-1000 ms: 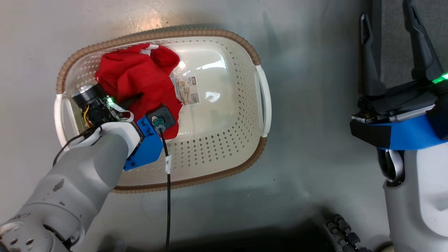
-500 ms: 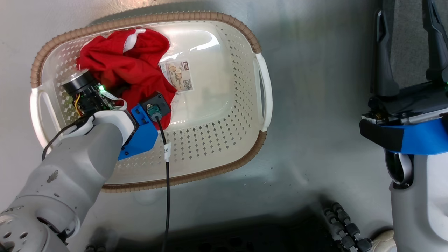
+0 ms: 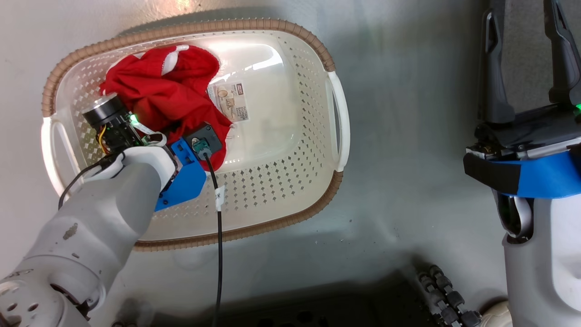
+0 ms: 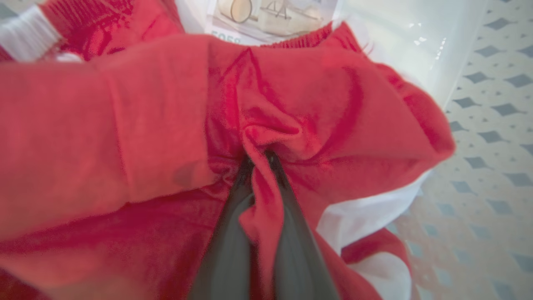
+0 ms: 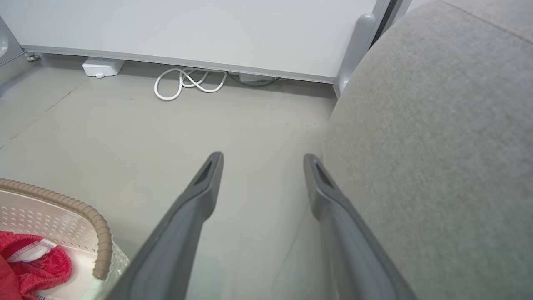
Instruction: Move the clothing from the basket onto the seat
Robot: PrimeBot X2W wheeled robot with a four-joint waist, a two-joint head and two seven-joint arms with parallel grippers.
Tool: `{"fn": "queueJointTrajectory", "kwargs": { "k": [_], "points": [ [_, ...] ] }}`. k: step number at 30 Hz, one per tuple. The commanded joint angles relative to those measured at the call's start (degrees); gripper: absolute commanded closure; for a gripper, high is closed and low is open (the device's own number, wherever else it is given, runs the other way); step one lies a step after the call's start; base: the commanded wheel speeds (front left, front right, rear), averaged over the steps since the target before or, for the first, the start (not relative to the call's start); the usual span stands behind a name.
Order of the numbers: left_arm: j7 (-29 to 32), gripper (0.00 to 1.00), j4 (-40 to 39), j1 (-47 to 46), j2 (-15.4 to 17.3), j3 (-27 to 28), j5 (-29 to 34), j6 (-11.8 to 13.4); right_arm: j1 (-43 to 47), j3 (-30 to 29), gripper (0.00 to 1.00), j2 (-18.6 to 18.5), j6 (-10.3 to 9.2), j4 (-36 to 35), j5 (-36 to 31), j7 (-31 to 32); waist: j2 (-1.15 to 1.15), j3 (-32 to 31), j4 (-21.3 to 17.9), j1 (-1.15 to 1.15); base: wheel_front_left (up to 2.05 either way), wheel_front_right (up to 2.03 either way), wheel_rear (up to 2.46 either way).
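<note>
The red clothing [image 3: 168,97] lies bunched in the left half of the cream basket [image 3: 272,181], which stands on the floor. My left arm reaches down into the basket, its wrist over the garment's near edge. In the left wrist view my left gripper [image 4: 260,156] is shut on a fold of the red clothing [image 4: 316,108], with fabric pinched between the dark fingers [image 4: 227,250]. My right gripper [image 3: 521,16] stands open at the right, away from the basket and beside the grey seat [image 3: 522,81]. Nothing lies between the tips of that right gripper [image 5: 262,160]. The seat [image 5: 437,146] rises just to its right.
A paper label [image 3: 229,102] is stuck to the basket's bare base. A black cable [image 3: 219,236] hangs from my left wrist across the near rim. A coiled white cord [image 5: 183,81] and a small white box [image 5: 102,66] lie by a white wall panel [image 5: 208,29].
My left gripper has closed on a fold of the red clothing. The head camera has shifted, so the basket sits further left and higher. The right gripper stays open.
</note>
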Motion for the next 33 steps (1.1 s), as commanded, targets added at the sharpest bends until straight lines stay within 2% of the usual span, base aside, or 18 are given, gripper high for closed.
{"fn": "queueJointTrajectory", "kwargs": {
  "k": [1, 17, 33],
  "points": [
    [-0.25, 1.00, -0.18, 0.54, -0.17, -0.20, -0.30, -0.07, -0.76, -0.04, 0.00, 0.19, 0.01, 0.11, 0.13, -0.22, 0.00, -0.40, 0.03, 0.00, 0.00, 0.00, 0.00],
    [-5.69, 1.00, -2.57, 3.35, -2.73, -0.20, -3.19, -0.07, -0.95, -0.24, 0.00, 0.28, 0.01, 2.28, 0.64, -0.22, 0.00, -7.37, 2.14, 0.00, 0.00, 0.00, 0.00],
    [-12.53, 1.00, -6.31, 4.68, -4.33, -0.03, -12.54, -0.07, 1.39, -0.94, 0.00, -0.22, 0.01, 5.26, 1.01, -0.22, 0.00, -18.08, 5.16, 0.00, 0.00, 0.00, 0.00]
  ]
}}
